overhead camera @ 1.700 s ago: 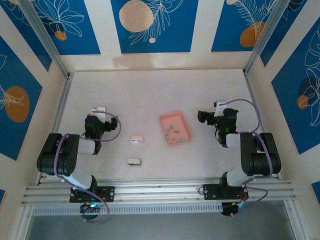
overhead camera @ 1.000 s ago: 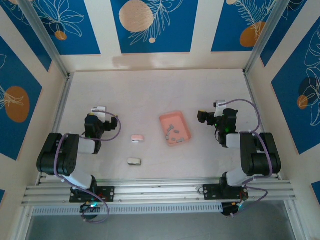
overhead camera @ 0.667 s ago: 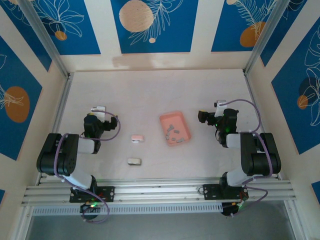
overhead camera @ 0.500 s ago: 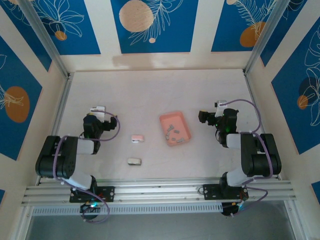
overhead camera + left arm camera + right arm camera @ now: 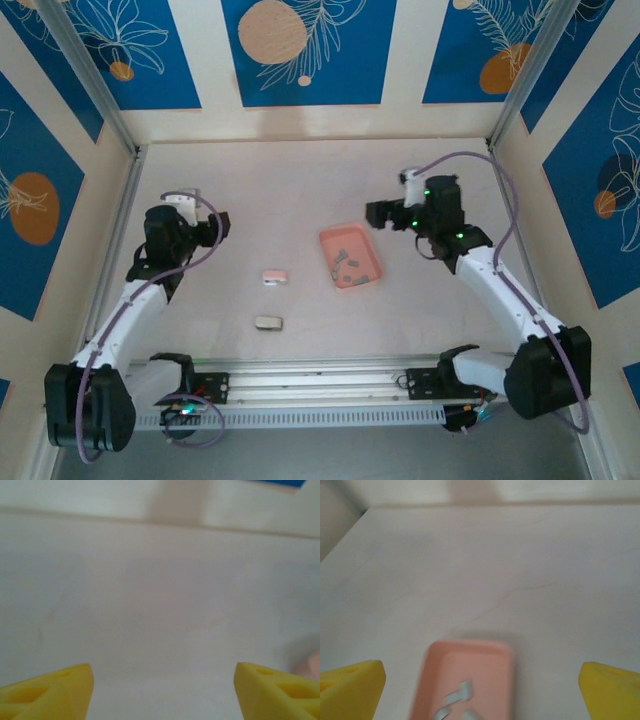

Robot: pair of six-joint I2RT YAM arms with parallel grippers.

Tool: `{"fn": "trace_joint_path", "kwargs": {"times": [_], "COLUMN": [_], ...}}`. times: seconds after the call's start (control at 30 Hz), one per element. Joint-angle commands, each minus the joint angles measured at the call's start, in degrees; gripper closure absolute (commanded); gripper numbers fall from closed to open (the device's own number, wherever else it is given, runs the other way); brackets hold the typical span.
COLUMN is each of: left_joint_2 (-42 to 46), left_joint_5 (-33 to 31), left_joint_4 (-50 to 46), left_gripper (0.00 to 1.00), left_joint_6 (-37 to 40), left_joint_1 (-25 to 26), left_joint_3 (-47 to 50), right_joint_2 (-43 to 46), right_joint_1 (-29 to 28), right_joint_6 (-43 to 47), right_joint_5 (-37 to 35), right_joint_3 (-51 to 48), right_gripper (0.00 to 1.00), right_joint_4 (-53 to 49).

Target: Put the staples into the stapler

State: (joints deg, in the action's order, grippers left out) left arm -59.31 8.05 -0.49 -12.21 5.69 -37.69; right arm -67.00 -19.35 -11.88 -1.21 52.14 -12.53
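Staples (image 5: 346, 262) sit loose in the salmon-pink tray (image 5: 328, 240) on the counter (image 5: 300, 180), corralled for easy picking I guess, with the right pincer (image 5: 378, 214) spread wide near it and the left pincer (image 5: 205, 226) spread too, holding nothing.

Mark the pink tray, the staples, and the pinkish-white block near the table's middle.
pink tray (image 5: 342, 239), top external view, bare floor at its far end.
staples (image 5: 455, 697), right wrist view, middle of one grey strip.
pinkish-white block (image 5: 275, 276), top external view, centre of its top.
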Motion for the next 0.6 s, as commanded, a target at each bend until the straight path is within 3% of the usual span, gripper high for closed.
{"fn": "trace_joint_path", "kwargs": {"times": [0.0,0.13,0.23,0.43,0.57], "left_joint_2": [1.6,3.3,2.5,-3.0,-6.8], "left_joint_5": [4.7,6.6,8.1,12.5,16.8], "left_joint_4": [-16.9,-18.6,-17.1,-12.4,-8.8], "left_gripper": [0.28,0.28,0.27,0.23,0.23], "left_joint_6": [-7.6,-17.0,-23.0,-31.0,-33.4], "left_joint_1": [1.4,1.6,1.6,0.6,-1.1], "left_joint_3": [-1.5,1.1,3.3,6.0,6.4], "right_joint_2": [2.0,2.6,-0.8,-13.6,-18.9], "right_joint_1": [-12.0,-28.3,-36.2,-43.2,-44.4], "right_joint_6": [-1.5,3.6,9.8,20.0,27.9], "right_joint_5": [-1.6,-2.0,-2.8,-0.8,4.1], "right_joint_3": [-0.1,-4.2,-5.6,-0.9,-2.2], "right_gripper": [0.01,0.01,0.01,0.01,0.07], "right_joint_4": [-13.1,-4.5,0.2,-0.9,6.8]}}
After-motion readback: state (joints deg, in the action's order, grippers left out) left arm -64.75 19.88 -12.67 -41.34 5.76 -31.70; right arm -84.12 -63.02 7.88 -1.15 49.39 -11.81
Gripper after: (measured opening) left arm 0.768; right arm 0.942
